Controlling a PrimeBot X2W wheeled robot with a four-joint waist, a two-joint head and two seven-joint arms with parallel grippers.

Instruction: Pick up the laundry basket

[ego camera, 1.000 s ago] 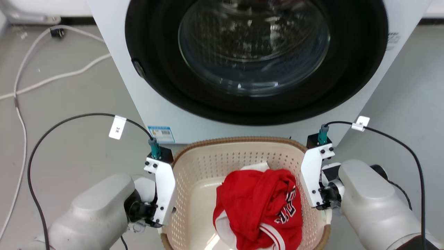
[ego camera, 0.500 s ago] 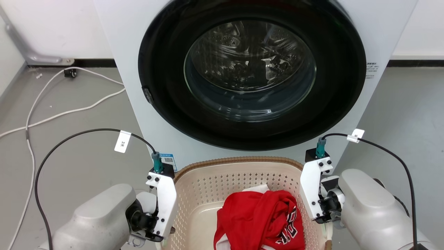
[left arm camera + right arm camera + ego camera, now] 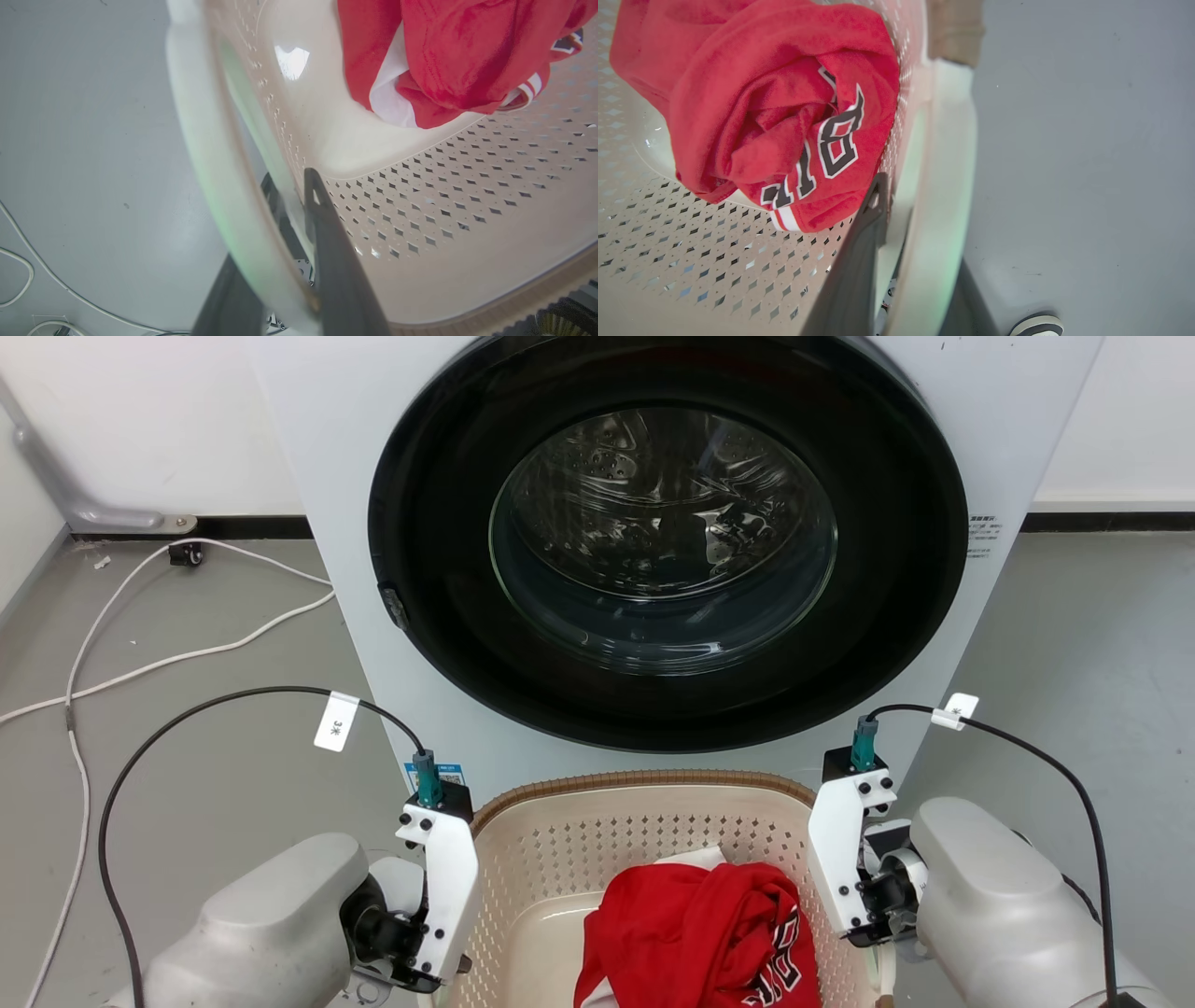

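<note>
The laundry basket (image 3: 644,782) is cream perforated plastic with a brown woven-look rim, and it hangs between my two arms in front of the washer. A crumpled red jersey (image 3: 700,933) lies inside it. In the left wrist view my left gripper (image 3: 289,186) is shut on the basket's white side handle (image 3: 210,154), one dark finger inside the wall and one outside. My right gripper (image 3: 901,205) is shut the same way on the opposite white handle (image 3: 943,186), with the jersey (image 3: 775,102) just beside its inner finger. In the head view my right gripper's fingertips are hidden behind the wrist plate, while a dark fingertip of the left one shows past its plate.
A white front-loading washing machine (image 3: 667,569) with a dark round door stands close behind the basket. White cables (image 3: 140,663) trail over the grey floor at the left. Bare grey floor lies on both sides. A dark, white-edged object (image 3: 1036,324) sits on the floor under my right arm.
The whole head picture has shifted, so the camera has moved: more of the washer and back wall shows, and the basket sits lower in frame. Both grippers keep their hold on the handles.
</note>
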